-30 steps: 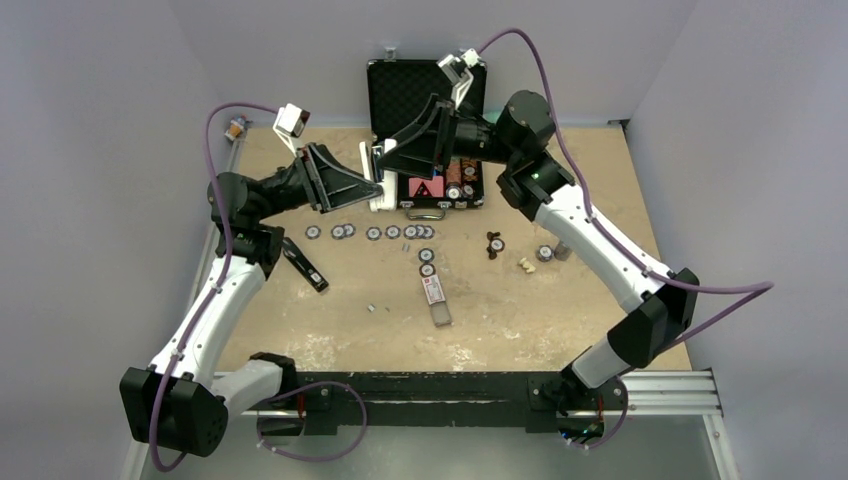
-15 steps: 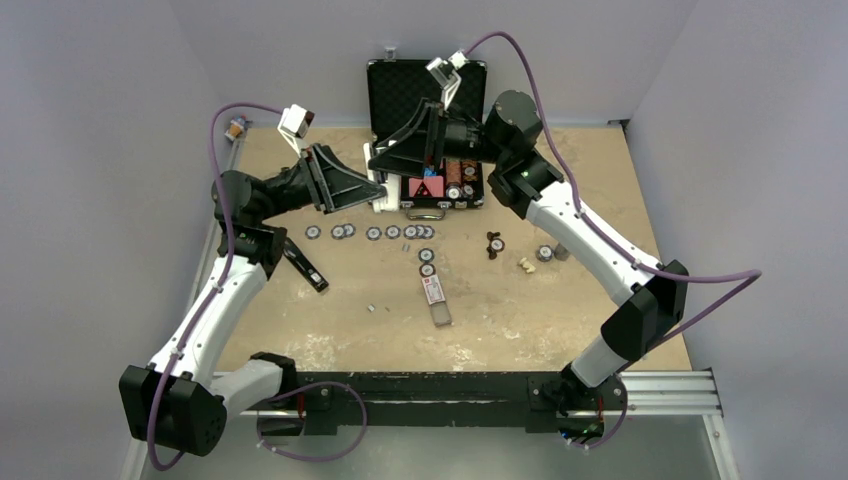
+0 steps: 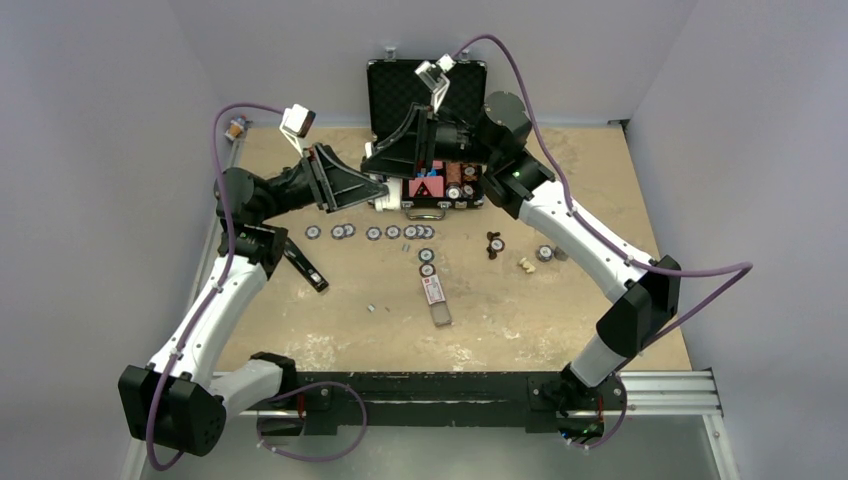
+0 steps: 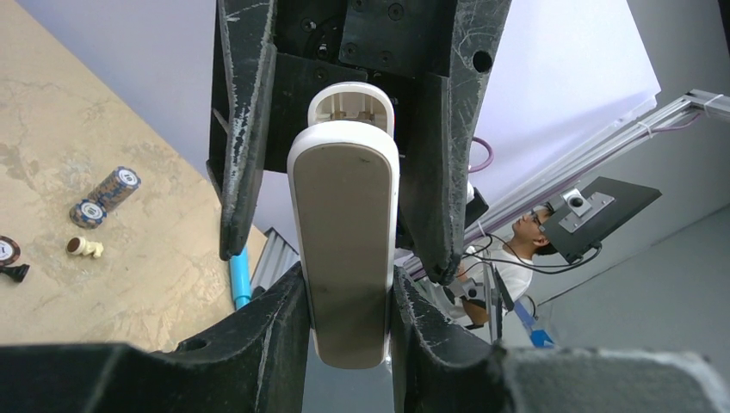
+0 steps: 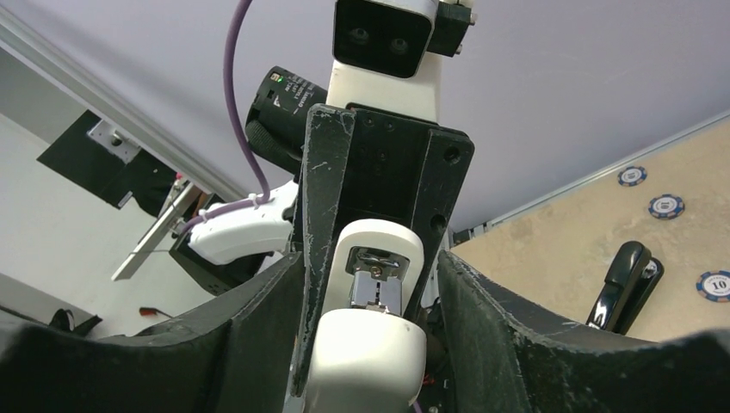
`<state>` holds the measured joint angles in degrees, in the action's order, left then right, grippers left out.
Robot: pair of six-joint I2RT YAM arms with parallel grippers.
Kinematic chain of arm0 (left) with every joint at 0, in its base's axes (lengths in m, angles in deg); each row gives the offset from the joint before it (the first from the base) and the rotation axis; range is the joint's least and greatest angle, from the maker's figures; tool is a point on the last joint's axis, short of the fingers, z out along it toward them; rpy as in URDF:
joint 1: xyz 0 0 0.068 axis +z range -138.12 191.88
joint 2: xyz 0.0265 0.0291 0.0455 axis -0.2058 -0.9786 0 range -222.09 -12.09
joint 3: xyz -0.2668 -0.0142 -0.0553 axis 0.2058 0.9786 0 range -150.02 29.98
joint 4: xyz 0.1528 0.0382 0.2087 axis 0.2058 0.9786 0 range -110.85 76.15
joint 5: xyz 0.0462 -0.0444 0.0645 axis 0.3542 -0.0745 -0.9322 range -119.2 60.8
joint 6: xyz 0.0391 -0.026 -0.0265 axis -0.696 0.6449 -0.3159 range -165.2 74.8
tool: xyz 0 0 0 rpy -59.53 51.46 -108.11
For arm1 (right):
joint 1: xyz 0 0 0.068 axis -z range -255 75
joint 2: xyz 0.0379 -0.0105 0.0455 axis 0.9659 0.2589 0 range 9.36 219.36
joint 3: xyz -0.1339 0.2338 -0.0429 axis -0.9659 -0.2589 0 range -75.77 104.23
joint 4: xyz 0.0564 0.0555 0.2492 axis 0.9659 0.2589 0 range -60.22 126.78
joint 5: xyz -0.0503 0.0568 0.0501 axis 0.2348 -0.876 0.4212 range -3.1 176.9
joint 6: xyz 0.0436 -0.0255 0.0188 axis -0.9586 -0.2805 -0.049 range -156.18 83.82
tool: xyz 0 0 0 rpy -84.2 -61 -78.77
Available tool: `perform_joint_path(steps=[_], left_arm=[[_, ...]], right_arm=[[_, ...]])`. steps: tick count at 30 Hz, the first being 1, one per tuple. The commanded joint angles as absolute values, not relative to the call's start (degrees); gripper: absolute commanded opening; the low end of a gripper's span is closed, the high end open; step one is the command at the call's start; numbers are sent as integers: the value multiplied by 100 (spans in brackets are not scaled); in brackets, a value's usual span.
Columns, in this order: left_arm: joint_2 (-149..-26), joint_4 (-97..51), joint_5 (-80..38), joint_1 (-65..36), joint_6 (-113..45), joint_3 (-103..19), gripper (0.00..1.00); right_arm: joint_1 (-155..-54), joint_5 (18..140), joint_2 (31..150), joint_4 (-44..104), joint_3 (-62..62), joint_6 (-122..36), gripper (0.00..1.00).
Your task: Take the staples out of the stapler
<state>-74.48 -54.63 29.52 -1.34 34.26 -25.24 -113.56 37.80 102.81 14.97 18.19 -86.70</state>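
1. Top external view, nearest the arm bases: a small red-and-white packet (image 3: 432, 291) lies near the middle of the tan table (image 3: 500, 335).
2. Left of the packet, an object (image 3: 305, 265) lies flat on the table. It is slim and black, well apart from both grippers and touched by neither. The right wrist view also shows it, lying on the table beyond the fingers near some chips.
3. A little farther back, a row of poker chips (image 3: 372, 233) runs across the table. A small dark figure (image 3: 493, 243) stands off to its right.
4. Beyond the chips, the left gripper (image 3: 382, 192) is clamped on a white oblong bar (image 3: 388, 203). In the left wrist view its fingers press against both long sides of the bar.
5. The right gripper (image 3: 372, 165) meets the bar from the far side. Its fingers straddle the other end, where a silvery metal part shows inside. The jaws are narrowed close to the bar, but I cannot tell whether they touch it.
6. Farthest back, an open black case (image 3: 425, 90) sits at the table's rear edge with its lid upright. A red card (image 3: 428, 187) lies inside it.
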Motion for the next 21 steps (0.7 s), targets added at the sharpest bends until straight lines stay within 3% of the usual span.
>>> perform_joint_path(steps=[1, 12, 17, 19, 21], left_arm=[[-7384, -5556, 2778, -166, 3191, -2815, 0], [-7247, -5097, 2666, -166, 2920, -2790, 0], [-6976, -4076, 2625, -155, 2258, -2786, 84], [-6760, -3150, 2551, -158, 1782, -2808, 99], [-6492, -2231, 2348, -149, 1229, -2876, 100]], right_arm=[[-11371, 3699, 10170, 1354, 2030, -8630, 59], [-11375, 3629, 10189, 1393, 2021, -8645, 0], [-11373, 3619, 10193, 1432, 2061, -8682, 0], [-11370, 3653, 10192, 1529, 2103, -8631, 0], [-11368, 3693, 10204, 1681, 2134, -8555, 0]])
